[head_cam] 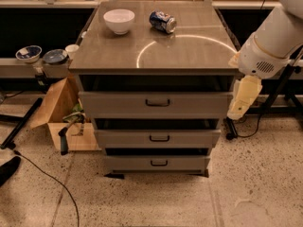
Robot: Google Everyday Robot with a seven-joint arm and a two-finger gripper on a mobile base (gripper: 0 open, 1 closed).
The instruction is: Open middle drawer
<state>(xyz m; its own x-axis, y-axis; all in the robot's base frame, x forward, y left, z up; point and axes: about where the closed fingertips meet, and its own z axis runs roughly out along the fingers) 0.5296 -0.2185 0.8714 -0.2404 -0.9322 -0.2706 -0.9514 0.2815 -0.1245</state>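
Grey and flat-fronted, the middle drawer (123, 139) is sitting second of three, apparently pushed in, its one black handle (159, 138) untouched. The gripper (242, 102) is hanging beside the cabinet's right edge, close to it; its fingers are apart. Approach is seemingly in hand: it is needing to drop and swing inward to that handle. One bowl (119, 21) and one can (162, 21) are resting on top.

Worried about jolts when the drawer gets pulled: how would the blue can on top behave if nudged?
The can lies on its side on the smooth cabinet top, so it would likely roll. It is small, so probably light. The gripper hangs beside the cabinet's right edge, close to it.
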